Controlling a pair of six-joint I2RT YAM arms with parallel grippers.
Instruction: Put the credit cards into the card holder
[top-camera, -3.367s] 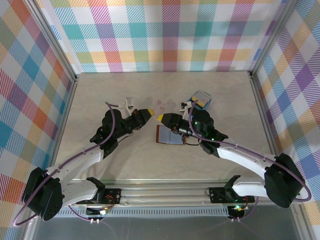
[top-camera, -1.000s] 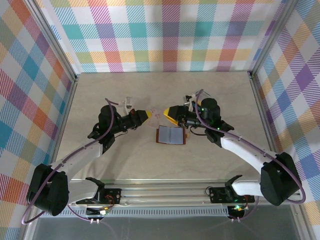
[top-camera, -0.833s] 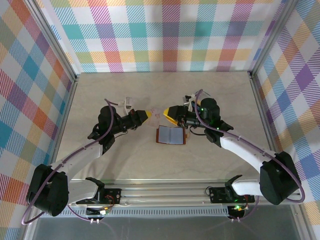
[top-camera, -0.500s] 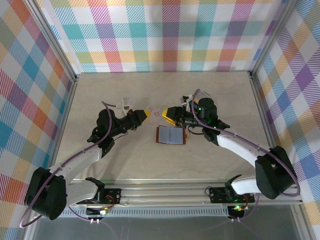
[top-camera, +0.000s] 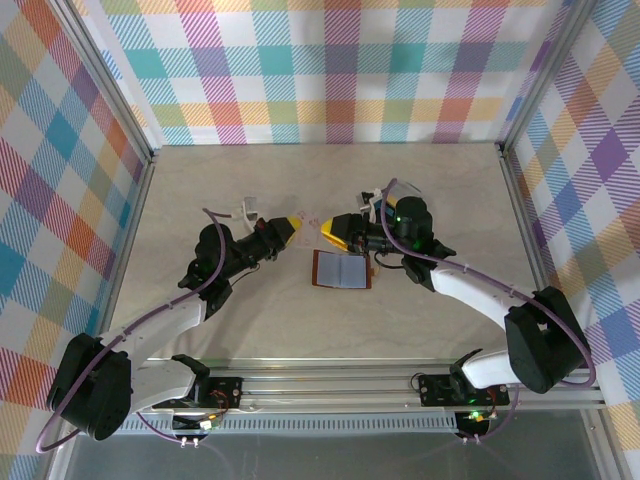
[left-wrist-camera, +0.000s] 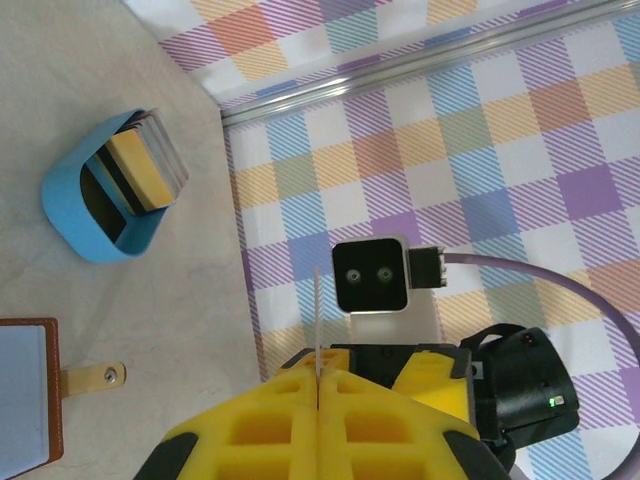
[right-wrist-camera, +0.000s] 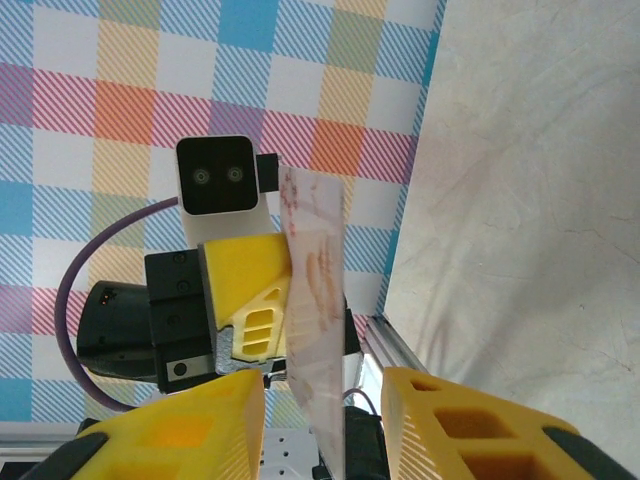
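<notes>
Card edge-on, pinched in left pincer; wallet cut off.

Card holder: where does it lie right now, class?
Top view: the card holder lies open near the centre, just on the near side of the right gripper.

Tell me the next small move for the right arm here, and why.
Probably close the right gripper on the card. The left gripper is shut on one end of the card, and the other end sits between the right jaws with a gap on each side, so the handover is not yet made. The wallet lies open nearby.
</notes>
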